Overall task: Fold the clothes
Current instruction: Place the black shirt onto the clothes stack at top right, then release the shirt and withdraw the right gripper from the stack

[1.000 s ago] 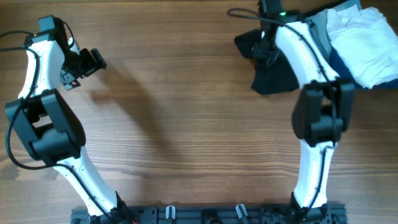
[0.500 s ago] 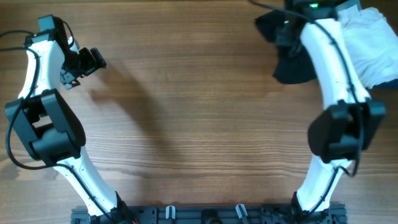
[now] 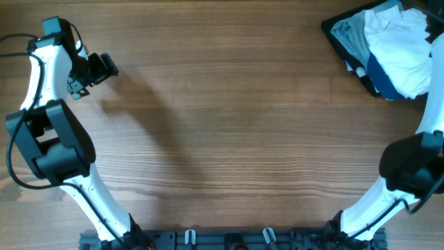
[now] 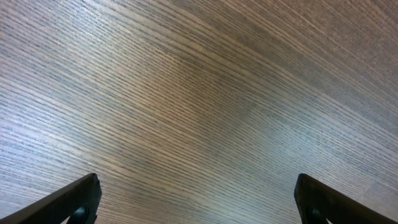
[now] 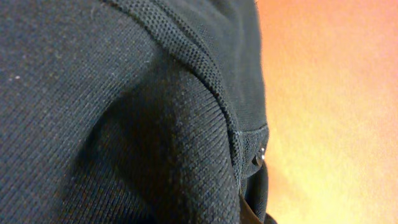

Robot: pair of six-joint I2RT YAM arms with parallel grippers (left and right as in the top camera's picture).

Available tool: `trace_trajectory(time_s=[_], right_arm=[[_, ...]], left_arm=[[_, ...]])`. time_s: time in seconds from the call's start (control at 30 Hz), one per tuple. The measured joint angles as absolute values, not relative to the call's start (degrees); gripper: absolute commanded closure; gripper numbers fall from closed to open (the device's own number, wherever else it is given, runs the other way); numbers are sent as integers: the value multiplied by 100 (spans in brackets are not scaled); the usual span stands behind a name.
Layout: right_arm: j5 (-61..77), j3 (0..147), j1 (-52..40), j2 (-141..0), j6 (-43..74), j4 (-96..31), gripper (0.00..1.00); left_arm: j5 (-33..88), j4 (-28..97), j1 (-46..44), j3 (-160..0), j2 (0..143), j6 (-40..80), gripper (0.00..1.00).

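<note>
Two arms. L fingers spread wide over bare worktop, gripping nothing. One pile of white, grey and blue garments top right, cut off by frame edge. One black T-shirt fills R wrist view, hiding R fingers; they're closed on it.

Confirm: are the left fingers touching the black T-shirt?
Apart. Overhead shows the left gripper at the table's far left over bare wood; left wrist shows only wood between its fingers. The black T-shirt fills the right wrist view.
</note>
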State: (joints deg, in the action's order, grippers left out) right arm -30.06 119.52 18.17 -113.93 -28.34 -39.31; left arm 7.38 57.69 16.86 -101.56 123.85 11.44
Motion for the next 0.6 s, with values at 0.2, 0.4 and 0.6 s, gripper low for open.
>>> trace_trajectory(time_s=[0.2,0.4,0.6], right_arm=[[-2941,11950,1909,-12298,-3688,-3579,96],[-2845,11950,1907,-13037,-3894,-3701,76],[-1944,11977,1909,-13076,-3577,-4541,0]], left_arm=[[751,5697,1686,-10156,12385,1146,0],[760,5631,1686,-10156,12385,1146,0],[760,5605,1686,-10156,12385,1146,0]])
